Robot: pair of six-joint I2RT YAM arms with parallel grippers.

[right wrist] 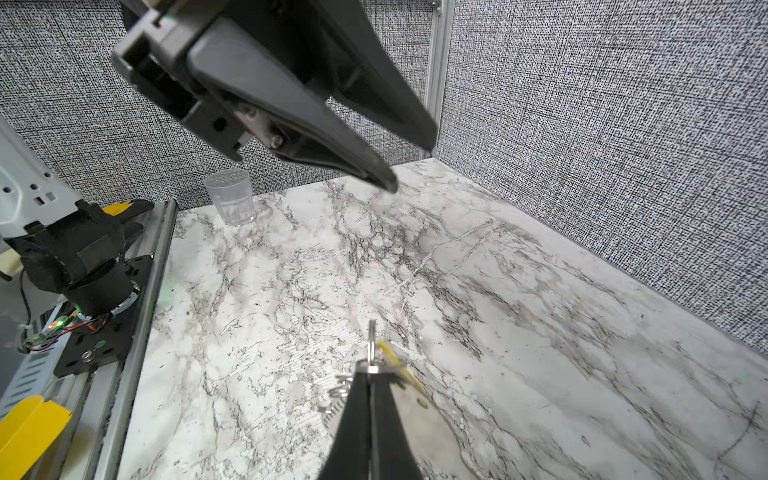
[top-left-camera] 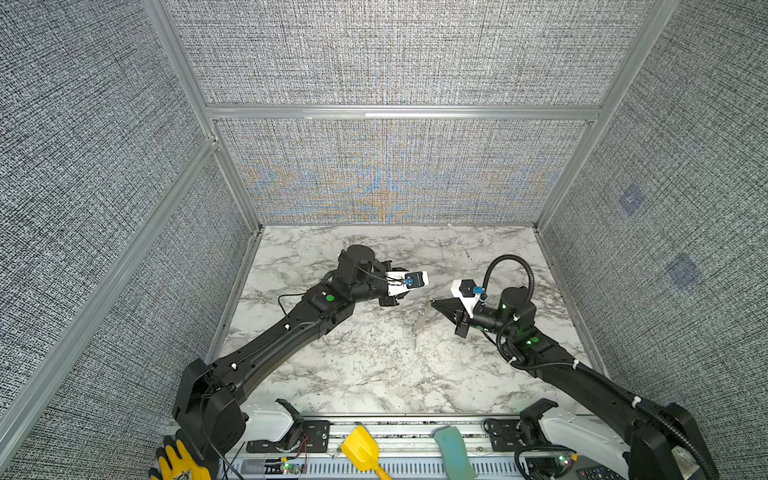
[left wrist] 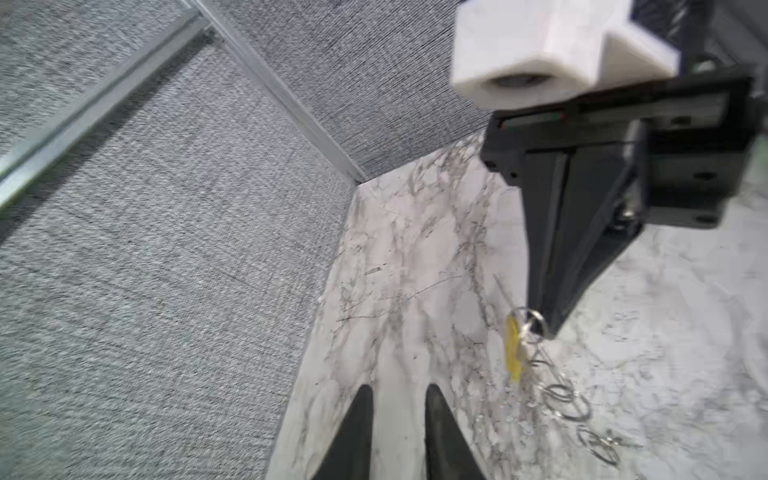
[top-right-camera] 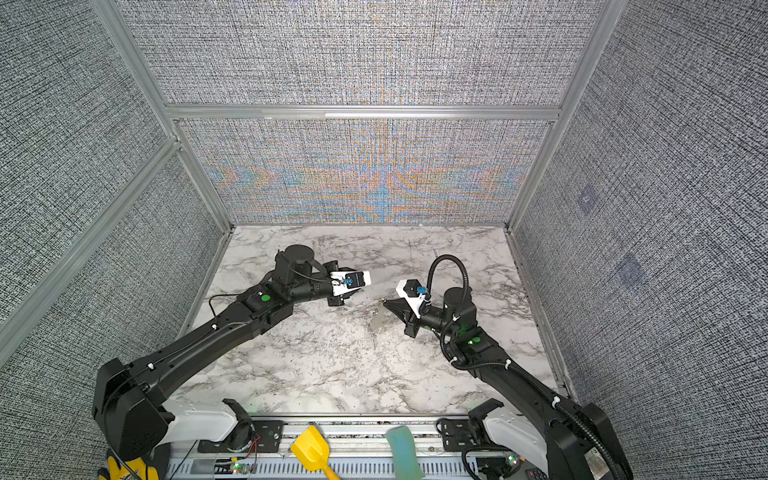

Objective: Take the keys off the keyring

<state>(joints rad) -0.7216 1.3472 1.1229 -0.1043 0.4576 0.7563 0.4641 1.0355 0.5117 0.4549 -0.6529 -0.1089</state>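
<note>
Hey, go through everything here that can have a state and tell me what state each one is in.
Left end effector: open, empty.
Right end effector: shut on a small ring.
Yellow-tagged key: hanging in the bunch under that ring, not yet removed.
Keyring: dangling below the grip, tilted.
Cup: upright on the table, looks empty.

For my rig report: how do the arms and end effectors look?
The left arm and right arm are black with green dots. A ribbed hose follows the right arm. The left end effector and right end effector have tapered black fingers.
</note>
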